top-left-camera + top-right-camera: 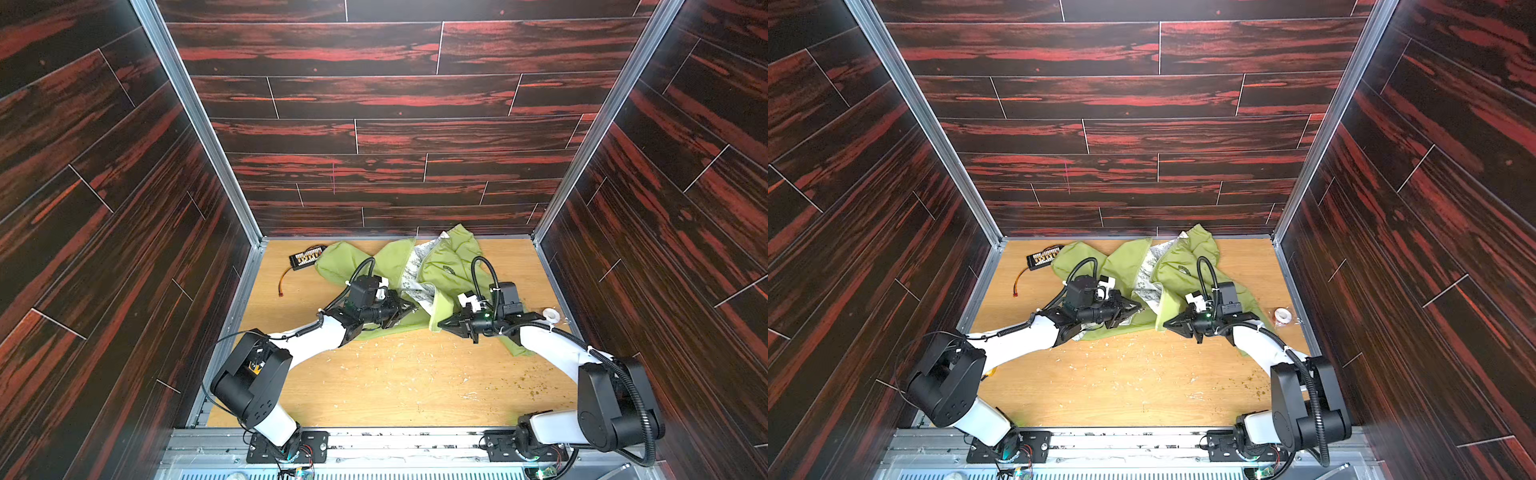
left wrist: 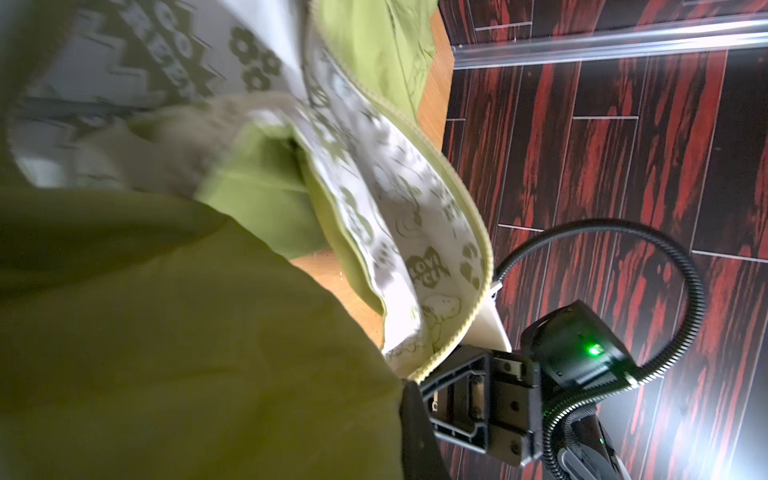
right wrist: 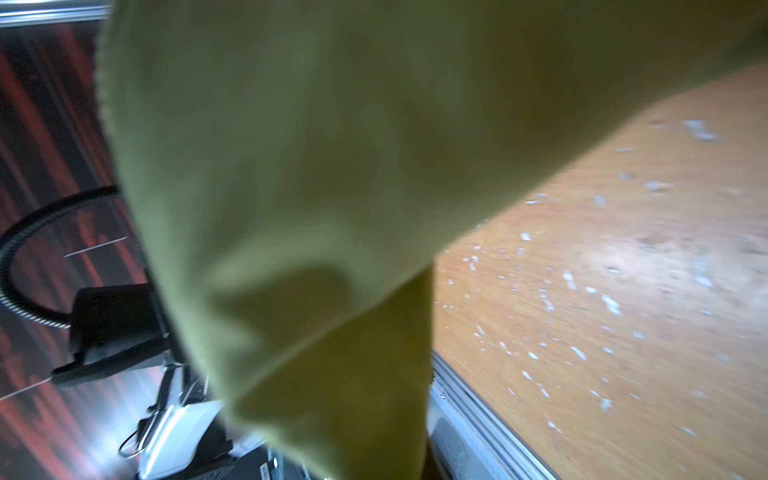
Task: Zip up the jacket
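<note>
**Item: jacket point(image 1: 453, 270).** Olive green, thin, hooded. It lies crumpled on the far half of the worktop point(image 1: 395, 382), from about 11 to 1 o'clock, with one sleeve trailing toward 4 o'clock under the right arm. The front is open. The pale printed lining point(image 1: 413, 266) shows as a strip between the two front panels.

**Zipper edge point(image 2: 469, 199).** In the left wrist view one row of teeth runs bare along a folded-back panel, down to the right claw. The slider and the matching row cannot be made out.

**Left claw point(image 1: 409, 309).** The jaws are together at the near edge of the left front panel, apparently pinching that cloth. The fingertips are hidden by fabric in the left wrist view.

**Right claw point(image 1: 442, 324).** The jaws are together on the lower corner of the right front panel, at the foot of the zipper edge. Green cloth hangs across the right wrist view.

**Other contents.** There is a black connector board with a red lead point(image 1: 307, 257) at 10 o'clock and a roll of white tape point(image 1: 551, 314) at 3 o'clock. Pale scraps point(image 1: 386, 353) are scattered over the middle.

**Progress.** This looks like an early stage. The two panels are gripped near the hem but are apart. Mating the two zipper ends, seating the slider and drawing it up toward the collar all appear to remain.
</note>
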`<state>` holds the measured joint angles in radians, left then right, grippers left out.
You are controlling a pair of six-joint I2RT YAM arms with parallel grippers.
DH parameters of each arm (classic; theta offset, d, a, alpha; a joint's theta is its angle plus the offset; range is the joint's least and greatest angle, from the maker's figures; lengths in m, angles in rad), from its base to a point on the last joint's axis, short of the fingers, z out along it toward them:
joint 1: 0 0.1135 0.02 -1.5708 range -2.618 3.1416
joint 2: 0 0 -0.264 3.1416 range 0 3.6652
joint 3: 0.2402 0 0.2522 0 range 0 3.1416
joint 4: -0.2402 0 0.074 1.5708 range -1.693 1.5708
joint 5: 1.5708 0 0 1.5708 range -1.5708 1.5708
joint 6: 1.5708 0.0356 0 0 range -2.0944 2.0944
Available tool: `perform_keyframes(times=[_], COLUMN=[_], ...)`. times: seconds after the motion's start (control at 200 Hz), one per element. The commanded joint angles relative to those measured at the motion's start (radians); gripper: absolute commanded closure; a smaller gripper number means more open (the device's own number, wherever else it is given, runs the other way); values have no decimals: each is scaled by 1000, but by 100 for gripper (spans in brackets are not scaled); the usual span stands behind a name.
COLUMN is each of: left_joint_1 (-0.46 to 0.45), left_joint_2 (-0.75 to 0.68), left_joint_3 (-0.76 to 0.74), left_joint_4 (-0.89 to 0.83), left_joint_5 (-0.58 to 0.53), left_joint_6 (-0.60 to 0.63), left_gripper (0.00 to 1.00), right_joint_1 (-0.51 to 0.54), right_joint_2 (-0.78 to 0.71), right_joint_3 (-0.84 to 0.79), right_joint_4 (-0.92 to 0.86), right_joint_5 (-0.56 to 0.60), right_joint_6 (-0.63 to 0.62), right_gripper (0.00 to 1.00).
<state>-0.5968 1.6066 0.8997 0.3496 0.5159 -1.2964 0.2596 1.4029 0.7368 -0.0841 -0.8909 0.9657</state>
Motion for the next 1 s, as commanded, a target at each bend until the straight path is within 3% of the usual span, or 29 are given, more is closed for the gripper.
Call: perform_keyframes(times=[0.0,0.561,0.781,0.992], left_joint_1=[-7,-58,-106,-122], left_joint_2=[23,213,271,282], left_joint_3=[23,48,58,62], left_joint_4=[21,198,183,180], left_joint_5=[-2,97,121,130], left_joint_6=[9,-80,-75,-76], left_gripper=[100,100,100,100], right_joint_1=[23,50,50,50], right_joint_2=[-12,25,20,1], right_joint_3=[1,-151,-247,-319], right_joint_4=[108,340,458,491], right_joint_5=[-52,-36,-6,21], right_joint_6=[83,234,304,314], right_gripper=[97,91,84,70])
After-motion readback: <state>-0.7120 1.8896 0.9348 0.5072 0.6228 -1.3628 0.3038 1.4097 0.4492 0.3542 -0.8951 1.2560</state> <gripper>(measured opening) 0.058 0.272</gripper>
